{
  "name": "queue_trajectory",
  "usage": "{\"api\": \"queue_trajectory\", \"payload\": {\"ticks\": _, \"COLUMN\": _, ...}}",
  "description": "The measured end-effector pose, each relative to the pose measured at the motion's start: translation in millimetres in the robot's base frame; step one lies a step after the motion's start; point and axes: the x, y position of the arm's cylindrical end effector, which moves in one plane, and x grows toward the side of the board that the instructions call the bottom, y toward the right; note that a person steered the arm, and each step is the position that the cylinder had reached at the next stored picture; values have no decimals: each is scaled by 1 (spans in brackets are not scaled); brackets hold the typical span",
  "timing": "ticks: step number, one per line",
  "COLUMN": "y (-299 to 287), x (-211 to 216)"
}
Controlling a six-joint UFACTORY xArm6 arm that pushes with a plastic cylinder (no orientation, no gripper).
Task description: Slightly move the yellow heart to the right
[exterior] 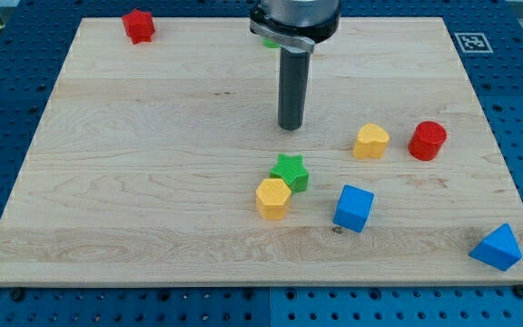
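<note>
The yellow heart [370, 142] lies on the wooden board [152, 182] at the view's right of centre, just left of a red cylinder [428, 140]. My tip [290, 126] rests on the board near the centre, well to the left of the yellow heart and slightly above it. It touches no block. The green star [291, 171] lies below the tip.
A yellow hexagon [273, 198] touches the green star at its lower left. A blue cube [353, 208] lies right of them. A blue triangular block [497, 247] sits at the bottom right corner. A red star [139, 25] is at the top left. A green block [269, 40] shows partly behind the arm.
</note>
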Motion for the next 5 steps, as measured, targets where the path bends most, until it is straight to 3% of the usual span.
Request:
{"api": "queue_trajectory", "payload": {"ticks": 2, "y": 25, "x": 33}}
{"api": "queue_trajectory", "payload": {"ticks": 5, "y": 125, "x": 79}}
